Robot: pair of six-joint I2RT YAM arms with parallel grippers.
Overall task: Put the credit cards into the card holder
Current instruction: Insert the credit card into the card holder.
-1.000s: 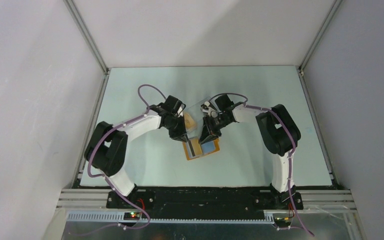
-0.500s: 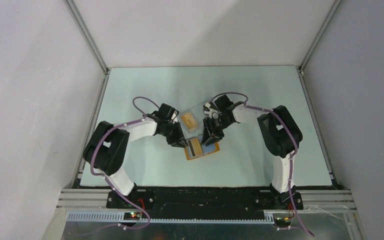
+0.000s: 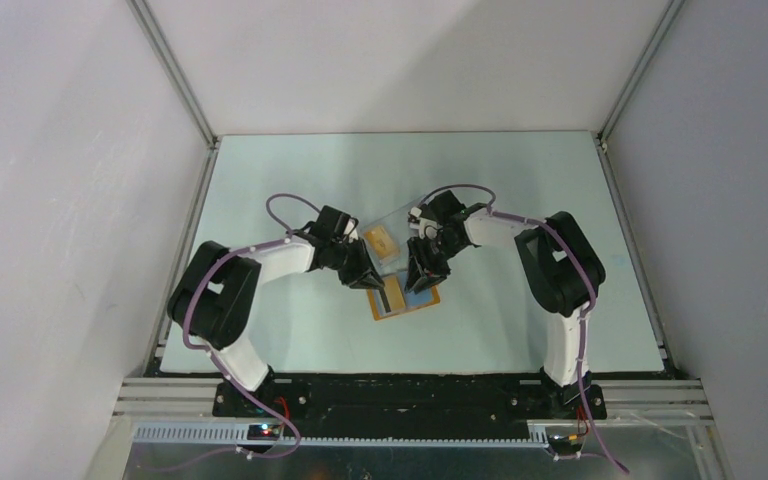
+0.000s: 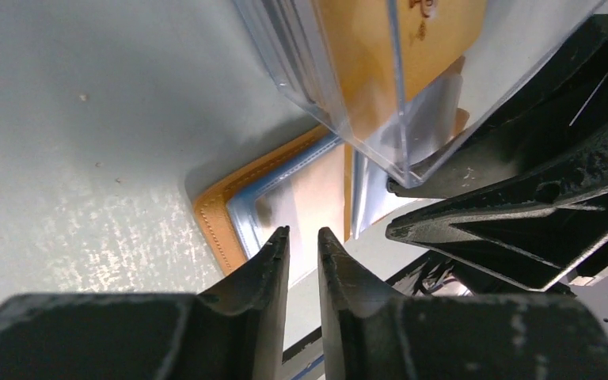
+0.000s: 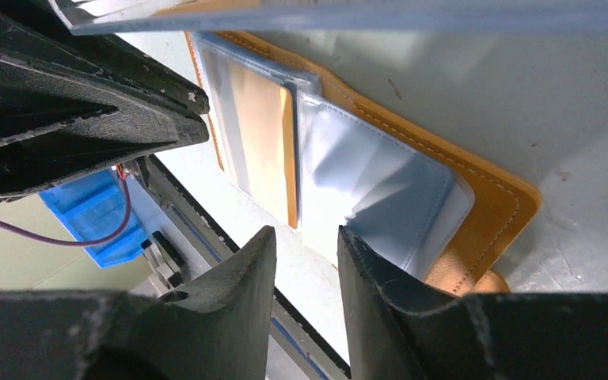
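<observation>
Hovering both tools low over the holder (image 3: 405, 300), no grip on either side. The holder is lying open, inside up, mid-desk (image 3: 290, 200), slightly toward 6 o'clock. Its clear sleeves (image 5: 380, 190) are facing up, with the stitched orange border showing all round.

Left tool (image 4: 302, 237) is sitting at the holder's 10 o'clock corner, jaws at a narrow gap, nothing between them. Right tool (image 5: 305, 237) is sitting at its 12 o'clock edge, gap a bit wider, also holding nothing. The two tools are pointing at each other, just beside one another.

Clear case (image 3: 385, 240) with an orange centre is lying at 11 o'clock of the holder, between the two wrists. Its near edge is reaching the holder; touching or not, can't tell.

Looks like a tan card is sitting in the left sleeve.
</observation>
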